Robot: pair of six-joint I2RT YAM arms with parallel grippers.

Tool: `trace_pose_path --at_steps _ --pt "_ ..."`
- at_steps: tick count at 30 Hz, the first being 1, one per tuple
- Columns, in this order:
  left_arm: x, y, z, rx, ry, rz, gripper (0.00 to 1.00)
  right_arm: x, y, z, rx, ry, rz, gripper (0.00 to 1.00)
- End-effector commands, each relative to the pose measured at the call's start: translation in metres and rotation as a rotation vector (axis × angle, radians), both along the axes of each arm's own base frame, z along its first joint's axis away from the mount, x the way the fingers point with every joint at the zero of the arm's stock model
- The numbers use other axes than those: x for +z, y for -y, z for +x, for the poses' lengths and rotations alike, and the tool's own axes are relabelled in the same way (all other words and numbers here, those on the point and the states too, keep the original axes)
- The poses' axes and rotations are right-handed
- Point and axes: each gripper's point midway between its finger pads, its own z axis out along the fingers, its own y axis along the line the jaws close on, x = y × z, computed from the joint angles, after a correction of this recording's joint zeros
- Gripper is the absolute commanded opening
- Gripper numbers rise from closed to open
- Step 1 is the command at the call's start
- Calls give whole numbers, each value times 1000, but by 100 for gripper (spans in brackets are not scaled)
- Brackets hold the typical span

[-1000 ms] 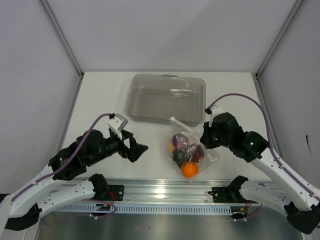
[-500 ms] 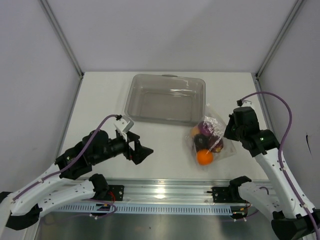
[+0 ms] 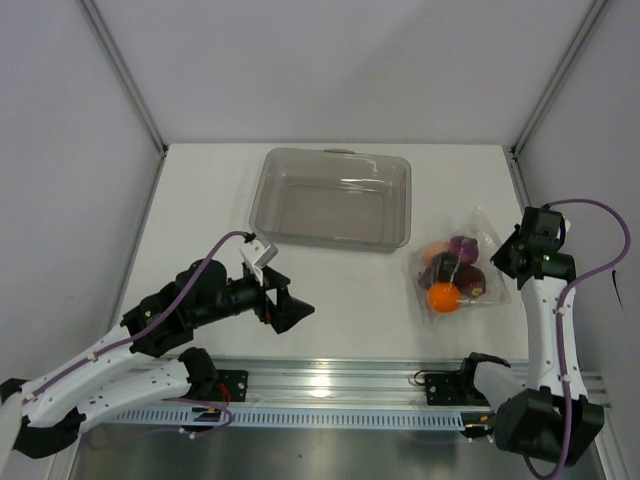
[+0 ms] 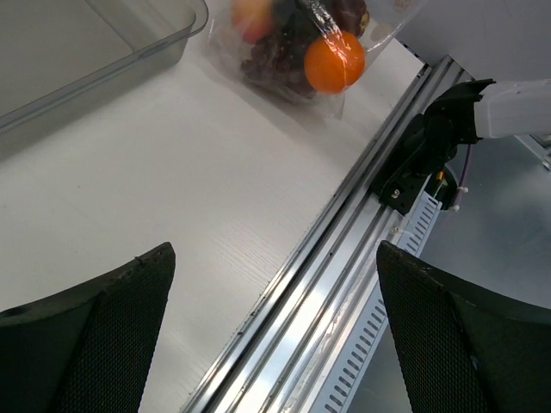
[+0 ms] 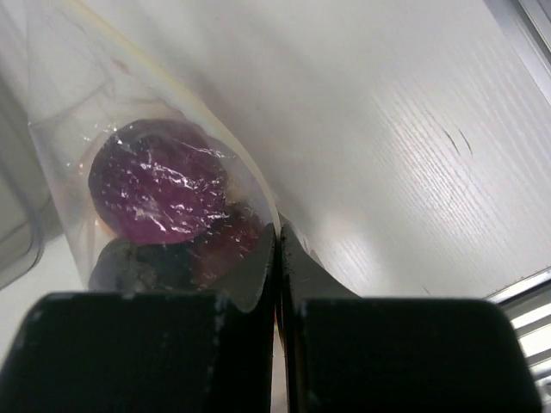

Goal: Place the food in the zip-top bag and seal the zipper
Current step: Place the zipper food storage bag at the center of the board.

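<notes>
The clear zip-top bag point(image 3: 460, 270) lies on the table at the right with the food inside: an orange point(image 3: 442, 296), a purple ball point(image 3: 463, 244) and dark fruit. My right gripper point(image 3: 512, 255) is shut on the bag's mouth edge, its jaws pinched on the plastic strip point(image 5: 267, 211). In the right wrist view the purple ball point(image 5: 159, 181) shows through the bag. My left gripper point(image 3: 292, 310) is open and empty near the table's front edge, well left of the bag. The left wrist view shows the bag point(image 4: 284, 52) and the orange point(image 4: 334, 62) far ahead.
A rigid translucent grey tray point(image 3: 335, 195) stands at the back middle, and its corner shows in the left wrist view point(image 4: 112, 52). The metal rail point(image 3: 330, 380) runs along the table's near edge. Walls close in on both sides.
My right gripper has dragged the bag with the food to the right, from the table's middle to its right side. My left gripper has edged slightly right.
</notes>
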Motion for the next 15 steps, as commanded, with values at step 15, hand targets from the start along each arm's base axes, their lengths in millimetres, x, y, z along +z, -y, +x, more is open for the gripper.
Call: trace_pose_path --at_steps 15 --pt "-1 0 -8 -20 -29 -37 100 -56 54 31 -210 -4 98 22"
